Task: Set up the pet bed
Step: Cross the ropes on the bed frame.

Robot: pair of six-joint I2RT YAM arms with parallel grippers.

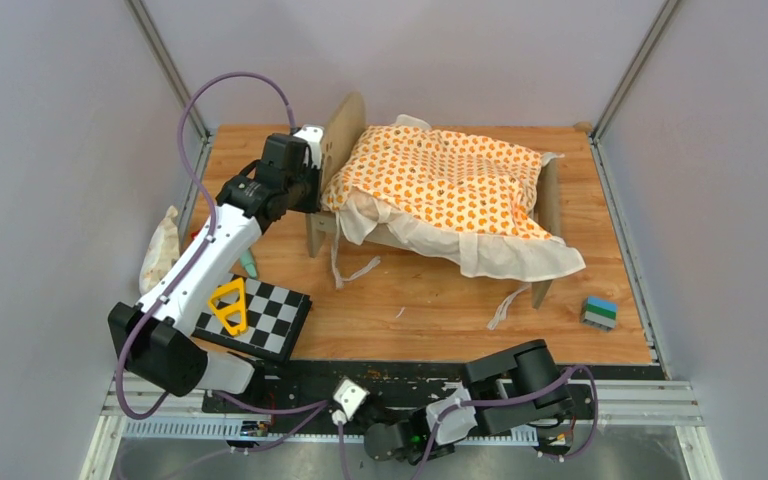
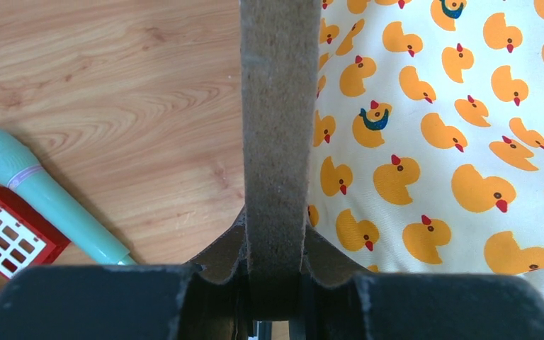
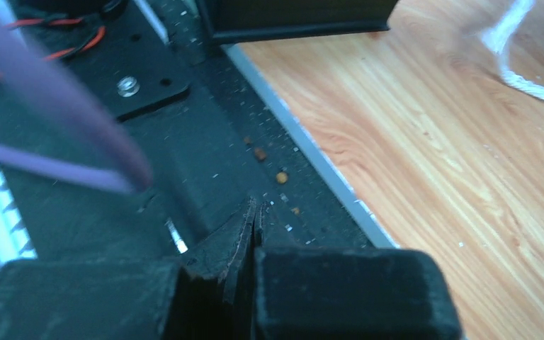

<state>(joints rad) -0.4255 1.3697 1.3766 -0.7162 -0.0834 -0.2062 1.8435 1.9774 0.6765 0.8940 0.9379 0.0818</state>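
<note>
Hand on the left (image 2: 275, 283) pinches the rounded end board of the small light-wood pet bed (image 1: 345, 122); right hand (image 3: 253, 228), pressed together, sits far from it.

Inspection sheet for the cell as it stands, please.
Surface: wooden tabletop, white ties lying loose on it.
Job's things: light-wood pet bed frame standing, orange duck-print cushion draped over it, overhanging the near side.
Clutter: black-white checkerboard with yellow triangle, teal stick, red grid block, blue-green-grey block, small white pillow at left edge.
Hands: left hand shut on the bed's end board; right hand shut, empty, over black base plate.
Cables: purple cable looping above left arm.
Surroundings: plain grey walls, metal rails.
</note>
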